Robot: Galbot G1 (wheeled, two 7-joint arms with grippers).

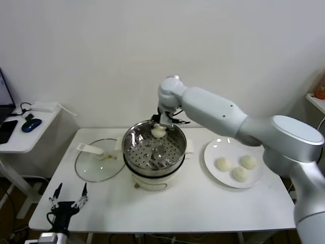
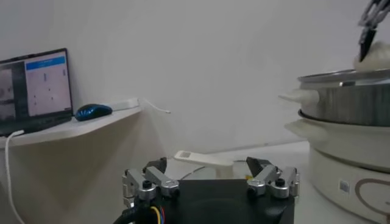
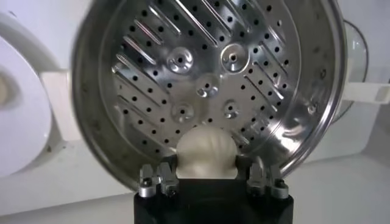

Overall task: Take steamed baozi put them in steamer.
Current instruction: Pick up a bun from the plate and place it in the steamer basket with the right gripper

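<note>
Steamed baozi (image 3: 205, 151): one bun is clamped between the fingers of the right tool (image 1: 161, 125), held over the far rim of the steamer (image 1: 179, 152), above its perforated tray (image 3: 207, 91). Three further buns (image 1: 236, 168) lie on the white plate (image 1: 213, 152), on the surface (image 1: 203, 203) to the right of the steamer. The glass lid (image 1: 99, 163) rests left of the steamer. The left tool (image 1: 67, 199) is parked at the near left edge, fingers apart, holding nothing.
</note>
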